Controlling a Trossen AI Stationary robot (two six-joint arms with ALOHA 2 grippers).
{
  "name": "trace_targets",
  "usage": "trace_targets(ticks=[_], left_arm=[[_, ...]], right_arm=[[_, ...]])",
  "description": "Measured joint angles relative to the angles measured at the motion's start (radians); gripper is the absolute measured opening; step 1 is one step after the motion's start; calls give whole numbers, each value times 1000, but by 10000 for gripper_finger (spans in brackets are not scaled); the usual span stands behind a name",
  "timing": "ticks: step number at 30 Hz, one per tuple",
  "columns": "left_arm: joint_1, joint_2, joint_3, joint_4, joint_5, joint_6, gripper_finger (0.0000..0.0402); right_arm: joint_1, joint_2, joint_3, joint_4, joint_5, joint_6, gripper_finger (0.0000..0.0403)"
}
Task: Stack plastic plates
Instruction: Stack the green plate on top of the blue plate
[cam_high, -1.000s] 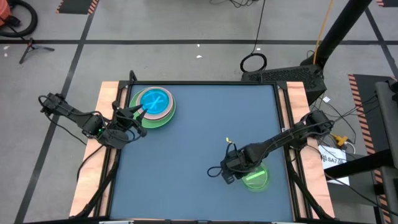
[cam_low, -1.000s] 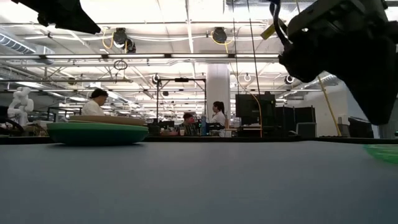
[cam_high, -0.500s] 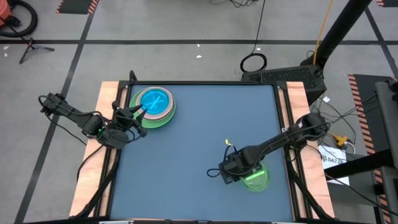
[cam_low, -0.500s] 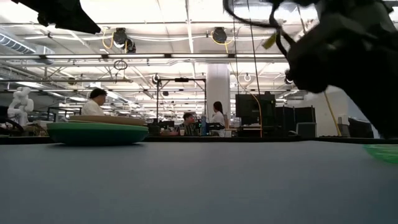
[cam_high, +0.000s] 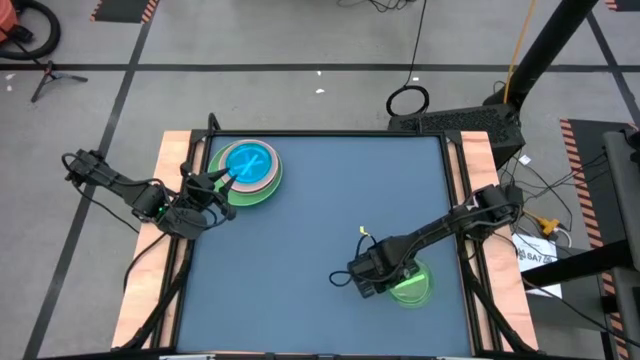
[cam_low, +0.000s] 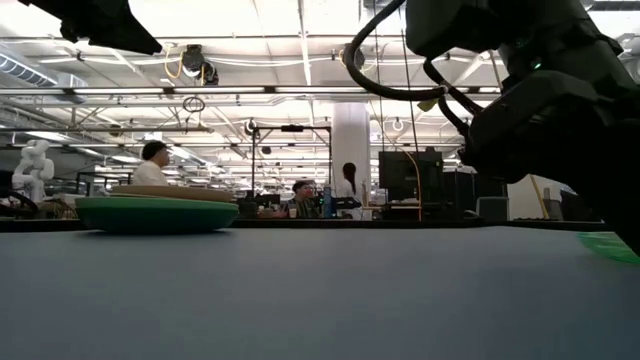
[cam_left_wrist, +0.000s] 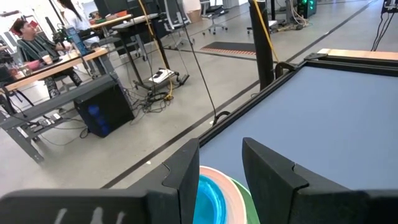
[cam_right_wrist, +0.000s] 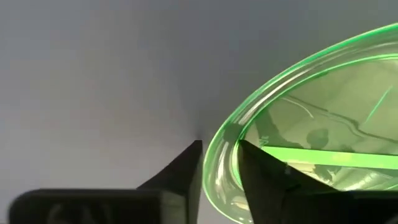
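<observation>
My right gripper (cam_right_wrist: 219, 158) straddles the lime plate's (cam_right_wrist: 311, 137) rim at lower right, fingers narrowly apart. My left gripper (cam_high: 222, 180) waits open beside the upper-left plate stack (cam_high: 246, 170).

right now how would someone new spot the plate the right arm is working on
Find the blue-grey table top and go to its near right corner, away from the stack of plates at the far left. There the right tool straddles the rim of a lone translucent lime plastic plate, the only glowing green plate lying by itself.

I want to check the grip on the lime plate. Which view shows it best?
The right wrist view: the right gripper straddles the lime plate at its rim. The high view shows the arm covering part of it; the low view shows only an edge; the left wrist view misses it.
</observation>
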Motion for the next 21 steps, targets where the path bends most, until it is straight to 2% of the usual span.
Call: trace_targets(ticks=[6,12,21], left_arm=[[0,0,0,0,0,0,129],[0,0,0,0,0,0,129],[0,0,0,0,0,0,129]], right_arm=[[0,0,8,-4,-2,-49,42],[-21,0,63,-47,19,-128,8],[-37,0,192,-237,146,-238,2]])
